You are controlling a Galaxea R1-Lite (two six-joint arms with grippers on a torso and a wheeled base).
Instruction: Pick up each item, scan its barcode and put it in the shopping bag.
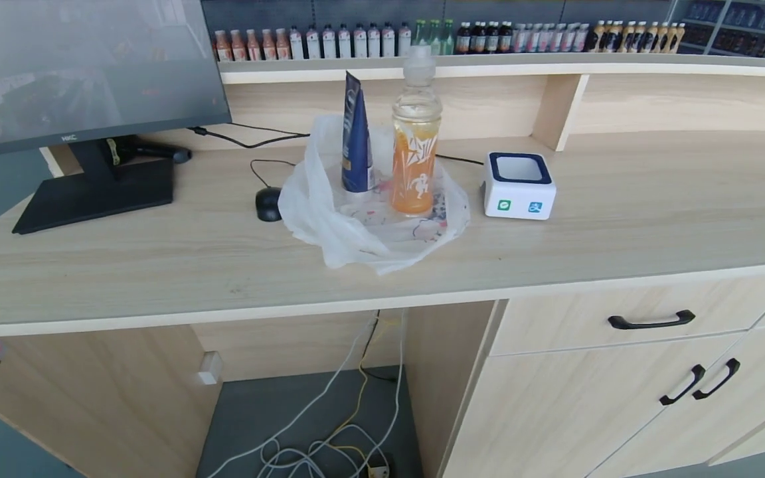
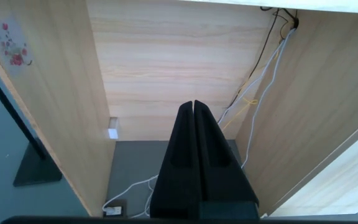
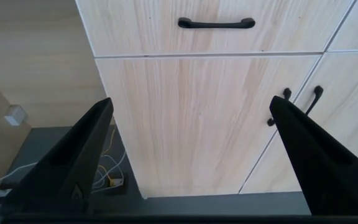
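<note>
Left gripper (image 2: pixel 194 106) closed — pale wooden counter (image 1: pixel 157 265), bottle shelf (image 1: pixel 621 65) behind

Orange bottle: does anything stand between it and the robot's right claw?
Yes. The open right claw faces the cabinet front below the countertop; the orange bottle stands up on that top, so the top's front edge lies between them.

Green icon (image 1: pixel 504 206), blue icon (image 1: pixel 535 207) on scanner (image 1: pixel 519 189)

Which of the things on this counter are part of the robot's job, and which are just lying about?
For the job:
blue tube
orange drink bottle
shopping bag
white scanner box

Just lying about:
monitor
mouse
row of bottles on the back shelf
</note>
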